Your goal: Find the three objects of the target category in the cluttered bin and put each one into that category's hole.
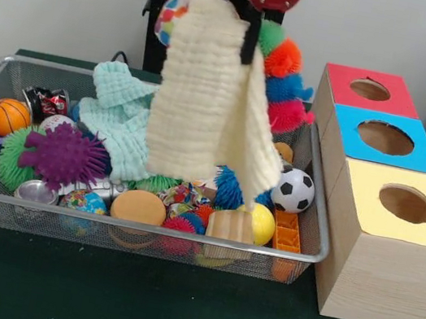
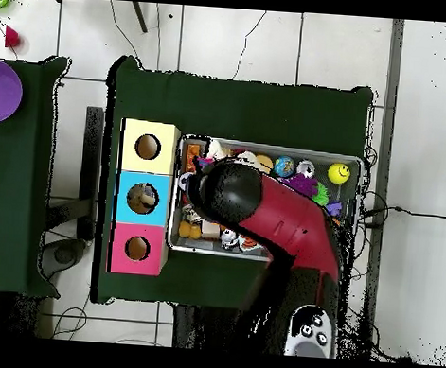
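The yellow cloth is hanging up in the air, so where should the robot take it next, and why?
Probably sideways toward the boxes. The claw holds the cream-yellow cloth by its top, but its bottom edge hangs low among the toys in the wire bin. A little more lift first would likely help. Which hole takes cloths isn't shown.

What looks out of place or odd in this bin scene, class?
A cream cloth hangs lifted out of the bin, draped from the gripper, with its lower edge trailing over the toys. A mint cloth lies crumpled beside it. Nothing looks spilled or broken.
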Robot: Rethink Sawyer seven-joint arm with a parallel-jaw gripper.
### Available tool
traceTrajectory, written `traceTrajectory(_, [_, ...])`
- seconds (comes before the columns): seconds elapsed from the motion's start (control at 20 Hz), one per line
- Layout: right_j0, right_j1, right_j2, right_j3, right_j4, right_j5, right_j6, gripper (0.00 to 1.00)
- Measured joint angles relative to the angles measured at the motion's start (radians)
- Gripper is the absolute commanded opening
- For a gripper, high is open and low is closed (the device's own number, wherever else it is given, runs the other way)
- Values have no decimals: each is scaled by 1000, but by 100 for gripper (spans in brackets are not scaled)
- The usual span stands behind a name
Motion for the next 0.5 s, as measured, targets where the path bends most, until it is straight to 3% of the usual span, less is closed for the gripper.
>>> traceTrajectory(0.5, [84, 95, -12, -3, 49, -56, 73, 0])
